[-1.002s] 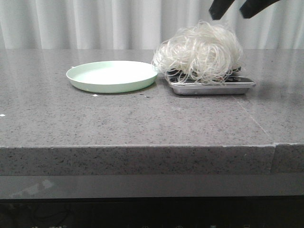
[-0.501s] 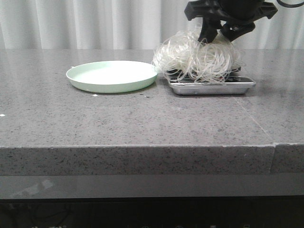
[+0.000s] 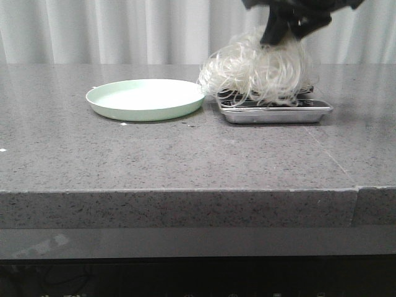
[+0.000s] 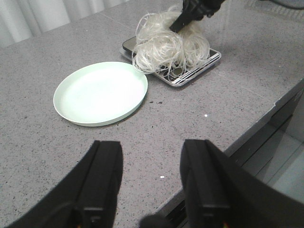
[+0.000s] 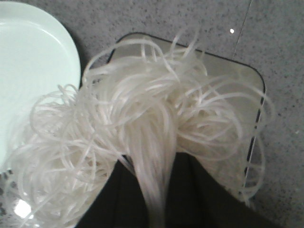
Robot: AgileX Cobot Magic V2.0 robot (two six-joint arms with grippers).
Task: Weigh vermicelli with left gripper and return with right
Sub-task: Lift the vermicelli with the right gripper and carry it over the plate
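Right gripper [image 3: 286,28] clamped on a bunch of strands at top of the vermicelli [image 3: 258,73] — mound over the scale [image 3: 276,112], beside the pale green plate [image 3: 146,99] — left gripper [image 4: 149,185] held apart, empty.

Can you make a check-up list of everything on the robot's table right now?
Surface: grey speckled table, a few pale specks.
Job's things: vermicelli heaped on the metal scale; pale green plate beside it, bare.
Clutter: nothing seen.
Grippers: right end effector pinches strands at the mound's top; left end effector open, away from the mound.
Cables: nothing seen.
Surroundings: white curtain behind.
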